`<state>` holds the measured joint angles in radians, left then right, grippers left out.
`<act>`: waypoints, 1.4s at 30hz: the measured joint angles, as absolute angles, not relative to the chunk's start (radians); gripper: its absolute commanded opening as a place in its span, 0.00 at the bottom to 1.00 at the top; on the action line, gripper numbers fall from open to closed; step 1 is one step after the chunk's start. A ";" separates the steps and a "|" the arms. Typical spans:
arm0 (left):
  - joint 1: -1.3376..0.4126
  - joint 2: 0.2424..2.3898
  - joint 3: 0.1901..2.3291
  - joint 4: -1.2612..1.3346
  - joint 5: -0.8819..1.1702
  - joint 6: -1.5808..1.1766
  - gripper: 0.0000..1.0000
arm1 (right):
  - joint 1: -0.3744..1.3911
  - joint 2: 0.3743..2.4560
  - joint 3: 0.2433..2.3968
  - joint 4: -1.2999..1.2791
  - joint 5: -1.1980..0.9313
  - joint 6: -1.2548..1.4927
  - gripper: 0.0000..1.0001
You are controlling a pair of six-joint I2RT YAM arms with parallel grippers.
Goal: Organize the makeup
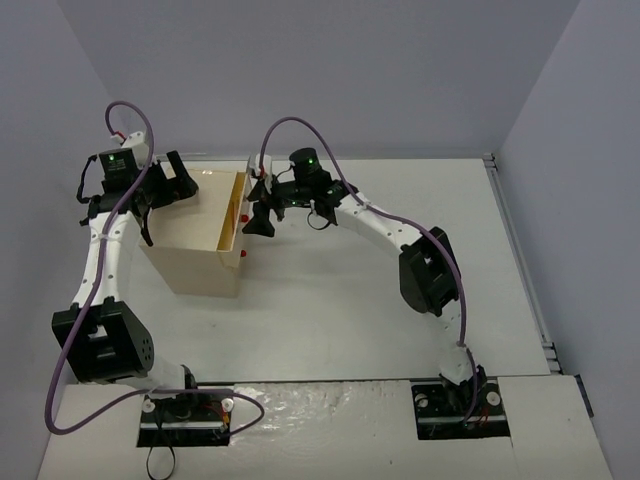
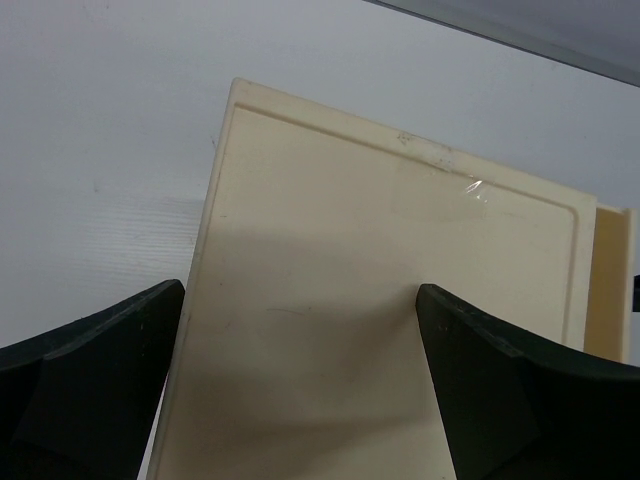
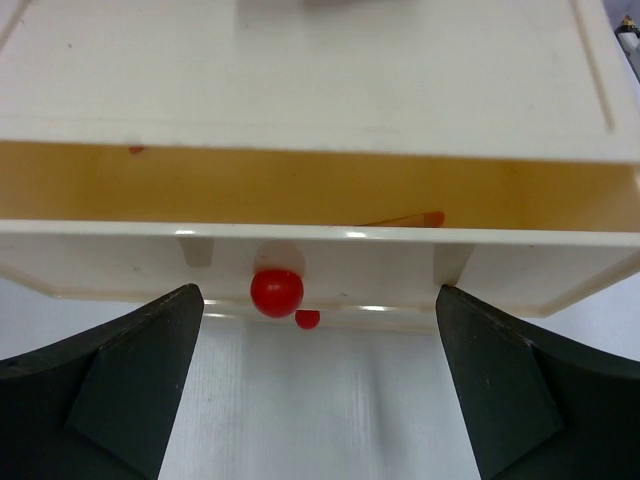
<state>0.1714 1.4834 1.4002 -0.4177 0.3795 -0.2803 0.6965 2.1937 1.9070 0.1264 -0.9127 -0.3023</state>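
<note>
Of the makeup, only a thin reddish-orange pencil [image 3: 405,218] shows, lying inside the pulled-out top drawer [image 3: 320,185] of the cream box [image 1: 195,240]. The palettes, compacts, beige piece and card are out of view. My right gripper [image 1: 258,205] is open and empty, facing the drawer front; in the right wrist view the right gripper [image 3: 318,292] has the red knob [image 3: 277,292] between its fingers without touching it. My left gripper [image 1: 165,190] is open and empty over the box's top [image 2: 380,280], toward its back; in the left wrist view its fingertips [image 2: 140,320] stand wide apart.
A second, smaller red knob [image 3: 307,318] shows below the first. The box stands at the table's [image 1: 400,330] back left, near the grey back wall [image 1: 350,70]. White tabletop lies to the right of and in front of the box.
</note>
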 measured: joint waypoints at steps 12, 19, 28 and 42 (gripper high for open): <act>0.134 1.455 1.348 -0.350 0.328 -0.369 0.97 | 0.739 2.236 1.919 0.241 -0.860 -0.157 1.00; 0.134 1.467 1.395 -0.412 0.311 -0.374 0.97 | 0.740 2.202 1.876 0.249 -0.792 -0.174 1.00; 0.131 1.441 1.624 -0.562 0.255 -0.324 0.97 | 0.641 1.815 1.579 0.200 -0.478 -0.183 1.00; 0.127 0.902 1.530 -0.693 0.088 -0.214 0.97 | 0.571 0.924 1.165 0.063 0.338 -0.101 1.00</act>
<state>0.1270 0.9020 1.5296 -0.6929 0.0884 -0.2136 0.5707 0.9242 1.1655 0.0630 0.3379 -0.1014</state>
